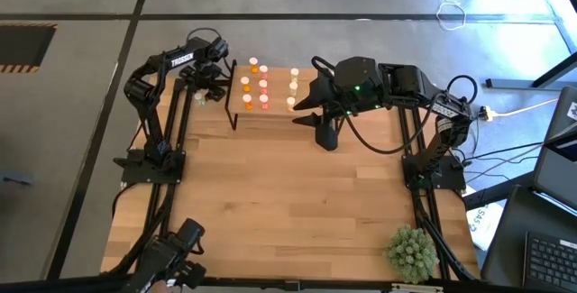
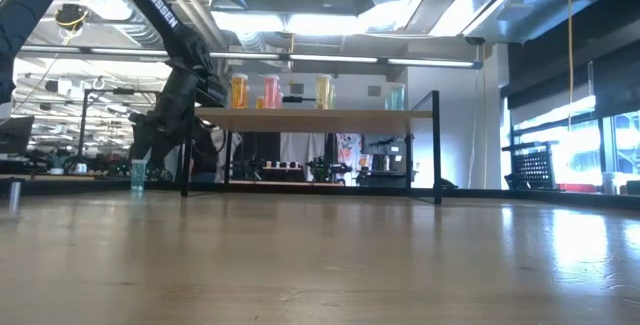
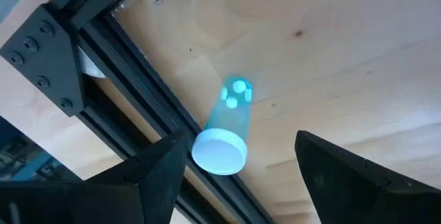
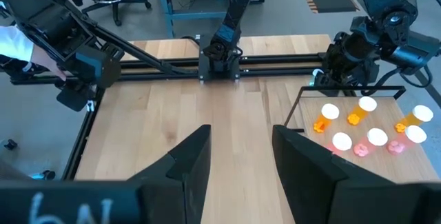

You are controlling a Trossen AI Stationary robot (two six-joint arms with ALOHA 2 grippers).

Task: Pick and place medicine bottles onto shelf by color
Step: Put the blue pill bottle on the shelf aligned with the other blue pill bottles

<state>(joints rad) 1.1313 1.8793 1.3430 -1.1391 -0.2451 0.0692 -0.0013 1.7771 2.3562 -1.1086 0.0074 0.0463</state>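
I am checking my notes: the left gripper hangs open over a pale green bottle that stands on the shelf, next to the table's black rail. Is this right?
Not quite. The left gripper is open over the pale green bottle, but the bottle stands on the table beside the black rail, not on the shelf. The left wrist view shows it.

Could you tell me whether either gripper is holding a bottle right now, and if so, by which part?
Nothing is held. The left gripper hangs open above a pale green bottle standing on the table; the right gripper is open and empty near the shelf.
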